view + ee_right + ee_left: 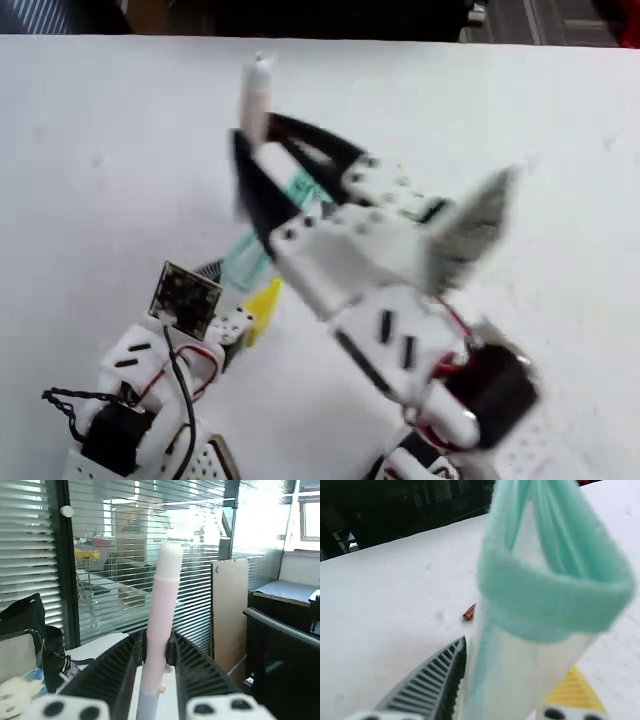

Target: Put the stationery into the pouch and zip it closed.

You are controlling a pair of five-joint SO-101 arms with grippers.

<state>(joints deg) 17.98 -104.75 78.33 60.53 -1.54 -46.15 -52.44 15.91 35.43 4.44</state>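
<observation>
The white table (pixel 100 150) spread under both arms; the right arm (pixel 400 290), the bulkier shape in the high view, leaned in from the near edge toward the table's middle, with its wrist tipped so that its own camera looked across the room at window blinds; the left arm (pixel 140 390) sat low at the near left corner, its forearm angled toward the same middle area. The right gripper (pixel 255 128), with black ribbed jaws, was clamped on a pale pink cylindrical pen (pixel 255 95); in the right wrist view the gripper (pixel 156 635) pinched the pen (pixel 162 605) partway along its shaft. The pen's long axis ran out past the jaw tips, its rounded end pointing toward the far edge of the table. The left gripper (pixel 240 285), one finger dark and ribbed and the other yellow, grasped a translucent pouch with mint-green fabric trim (pixel 245 258), lifted off the table; in the left wrist view the gripper (pixel 517 660) held the pouch (pixel 545 605) upright, its green-edged end away from the fingers, just beside the right gripper. A small copper-brown object (pixel 469 612) lay on the table beyond the pouch.
</observation>
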